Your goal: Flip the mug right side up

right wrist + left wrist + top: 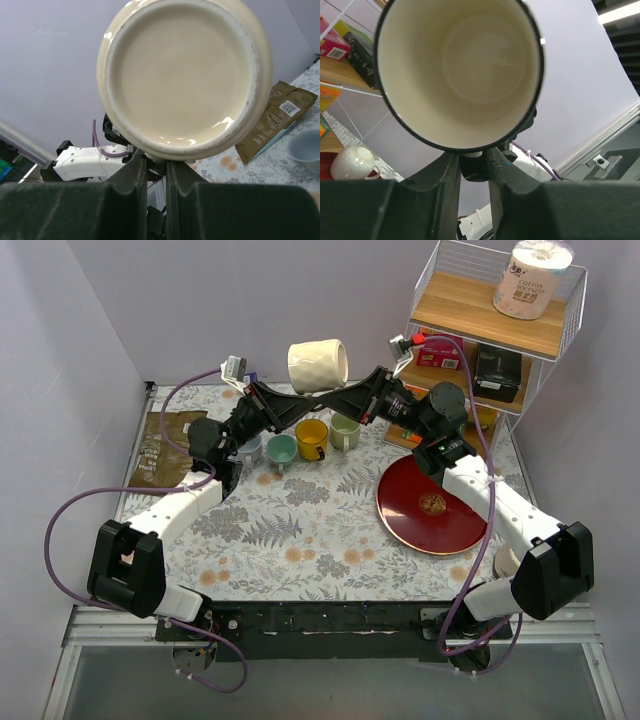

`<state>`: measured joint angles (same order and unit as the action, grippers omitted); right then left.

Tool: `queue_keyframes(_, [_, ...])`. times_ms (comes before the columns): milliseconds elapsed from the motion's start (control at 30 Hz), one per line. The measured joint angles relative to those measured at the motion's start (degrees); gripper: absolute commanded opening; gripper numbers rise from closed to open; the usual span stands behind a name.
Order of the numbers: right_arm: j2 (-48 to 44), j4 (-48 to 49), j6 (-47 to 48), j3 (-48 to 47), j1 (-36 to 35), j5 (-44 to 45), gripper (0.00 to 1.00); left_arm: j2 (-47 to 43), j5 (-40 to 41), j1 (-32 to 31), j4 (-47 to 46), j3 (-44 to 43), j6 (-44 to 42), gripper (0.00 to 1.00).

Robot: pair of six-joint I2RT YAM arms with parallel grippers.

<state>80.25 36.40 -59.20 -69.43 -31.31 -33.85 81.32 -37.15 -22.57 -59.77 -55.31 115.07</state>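
Observation:
A cream mug hangs on its side in the air above the back of the table. In the left wrist view its open mouth faces the camera. In the right wrist view its flat base faces the camera. My left gripper comes from the left and is just closing on the handle under the mug. My right gripper comes from the right and is shut on the same handle. Both sets of fingertips meet under the mug.
Several small cups stand in a row below the mug: grey, teal, yellow, green. A red plate lies at the right, a brown bag at the left. A wire shelf with a paper roll stands back right.

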Motion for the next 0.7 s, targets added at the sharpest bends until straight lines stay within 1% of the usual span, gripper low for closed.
queue_keyframes(67, [0.0,0.0,1.6,0.2,0.0,0.0,0.01,0.0,0.0,0.0,0.7,0.0,0.7,0.00])
queue_keyframes(233, [-0.2,-0.2,3.6,1.5,0.2,0.5,0.01,-0.1,-0.2,0.1,3.6,0.0,1.7,0.00])
queue_keyframes(333, [-0.8,-1.7,4.2,2.2,0.2,1.1,0.11,-0.2,-0.6,0.1,5.8,0.0,1.6,0.00])
queue_keyframes(433, [-1.1,-4.9,5.1,2.2,0.2,1.9,0.32,-0.6,-0.8,0.1,8.9,0.0,1.2,0.00])
queue_keyframes(467, [-1.1,-5.2,5.2,2.2,0.2,2.0,0.43,-0.7,-0.8,0.1,10.2,0.0,1.0,0.00])
queue_keyframes(567, [-0.9,-10.4,6.7,2.1,0.2,1.6,0.51,-1.4,0.2,0.2,15.3,-0.5,-1.1,0.00])
queue_keyframes(700, [0.8,-17.6,7.7,2.0,-0.3,0.2,0.56,-2.5,2.8,0.2,23.2,-1.6,-4.7,0.00])
